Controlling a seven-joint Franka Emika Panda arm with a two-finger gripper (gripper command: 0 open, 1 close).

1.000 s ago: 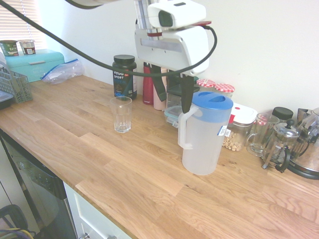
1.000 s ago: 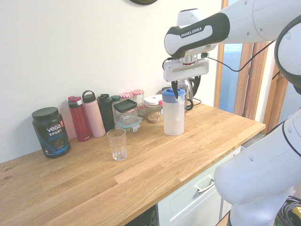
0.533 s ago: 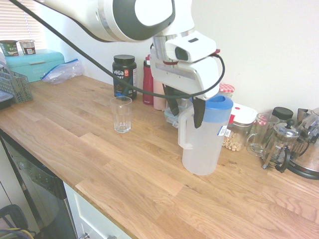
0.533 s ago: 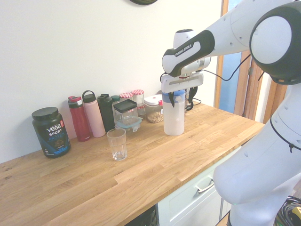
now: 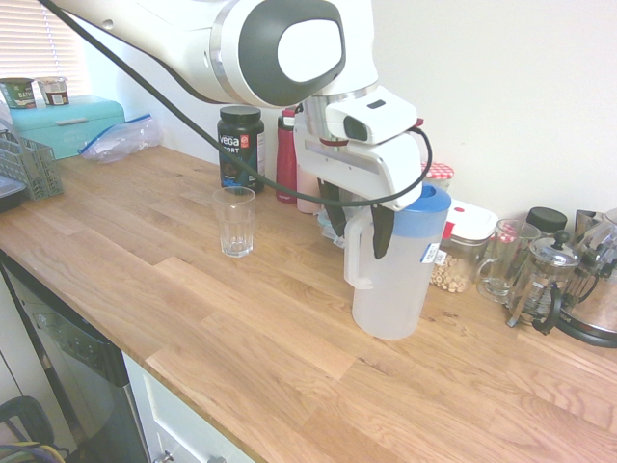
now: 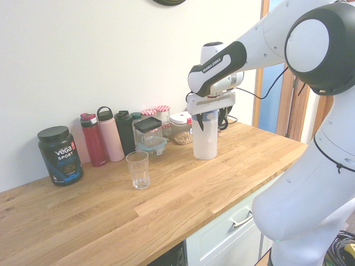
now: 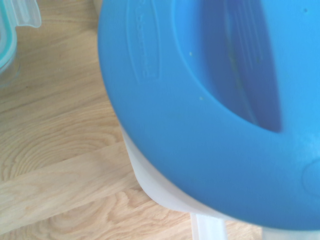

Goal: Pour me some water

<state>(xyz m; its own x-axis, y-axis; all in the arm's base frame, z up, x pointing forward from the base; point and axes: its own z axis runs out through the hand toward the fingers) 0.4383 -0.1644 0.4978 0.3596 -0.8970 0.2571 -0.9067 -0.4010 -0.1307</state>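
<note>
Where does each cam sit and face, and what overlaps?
First exterior view: in front of the counter, looking down across it to the wall; arm and gripper show.
Second exterior view: opposite side of the arm, facing wall and doorway; most of the arm shows.
Wrist view: on the wrist, close over the jug; no arm visible.
Both exterior views share the glass and the Vega tub.

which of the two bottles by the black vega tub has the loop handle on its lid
The pink bottle, farther from the tub; the red one has no loop.
</note>
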